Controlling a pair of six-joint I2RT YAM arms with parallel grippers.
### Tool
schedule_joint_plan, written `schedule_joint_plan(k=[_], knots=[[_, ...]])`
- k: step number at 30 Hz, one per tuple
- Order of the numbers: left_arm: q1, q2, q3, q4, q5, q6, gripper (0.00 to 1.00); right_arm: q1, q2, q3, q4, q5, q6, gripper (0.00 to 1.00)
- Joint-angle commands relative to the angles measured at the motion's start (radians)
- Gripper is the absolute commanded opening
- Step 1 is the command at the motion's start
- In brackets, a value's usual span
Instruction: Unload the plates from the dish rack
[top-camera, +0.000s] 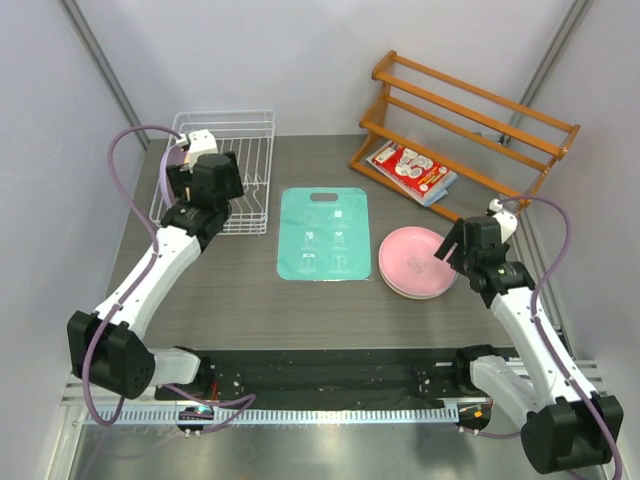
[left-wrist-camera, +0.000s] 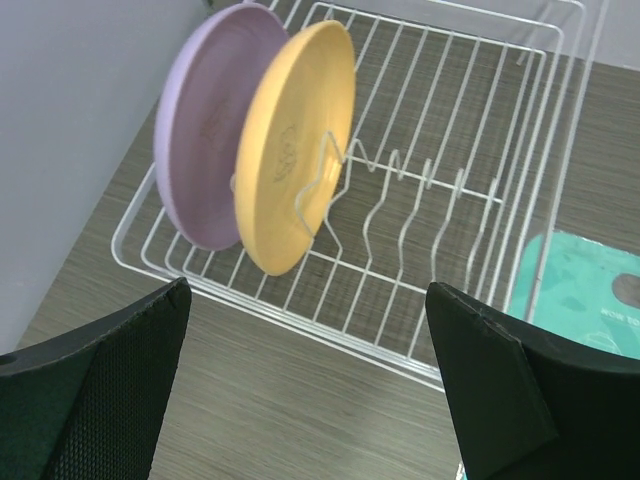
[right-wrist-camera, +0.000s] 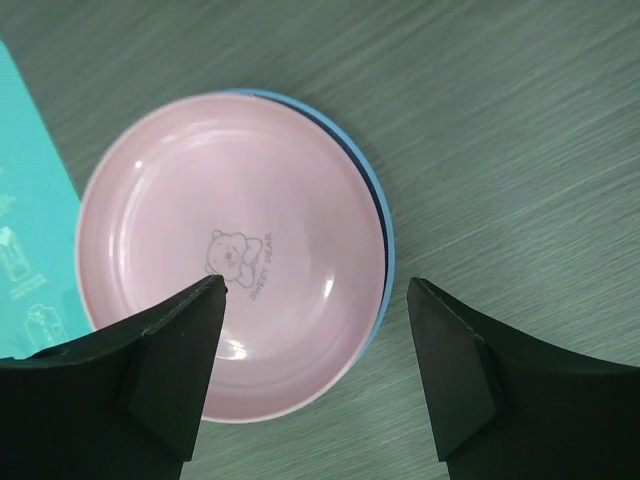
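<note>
Pink plate (right-wrist-camera: 200, 190): was pale pink, with a small grey bear print and lettering at centre.
Blue plate (right-wrist-camera: 386, 240): showed only a blue rim.
Lilac plate (left-wrist-camera: 195, 150): was plain lilac, with a faint darker centre mark.
Yellow-orange plate (left-wrist-camera: 290, 130): was yellow-orange, with a faint line print at centre.
Dish rack (left-wrist-camera: 330, 340): was white wire.
Mat (top-camera: 322, 235): was teal, with white pictograms.
Wooden rack (top-camera: 470, 115): was orange-brown.
Packet (top-camera: 412, 170): was red and white, with a blue edge.
Table (top-camera: 230, 290): was dark grey-brown, wood-grained.
Left gripper (left-wrist-camera: 305, 300): was black, with a fine mesh texture on one finger.
Right gripper (right-wrist-camera: 315, 290): was plain black.
Left arm (top-camera: 160, 270): was white, with black joints.
Cables (top-camera: 118, 190): were purple.
</note>
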Motion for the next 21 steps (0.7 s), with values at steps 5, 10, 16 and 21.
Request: schedule_joint_plan(k=[5,10,16,21], knots=[[0.108,0.045,-0.01,0.139,0.006,0.061,1.0,-0.002,-0.078,0.102,0.009,0.059,-0.049,0.81],[0.132,0.154,0.021,0.197,-0.034,0.087,0.94,-0.002,-0.009,0.107,0.03,0.041,-0.059,0.81],[0.141,0.278,0.053,0.304,-0.137,0.15,0.88,-0.002,0.037,0.101,0.064,0.014,-0.063,0.82],[0.146,0.336,0.073,0.364,-0.194,0.199,0.85,-0.002,0.054,0.093,0.076,0.024,-0.069,0.82]])
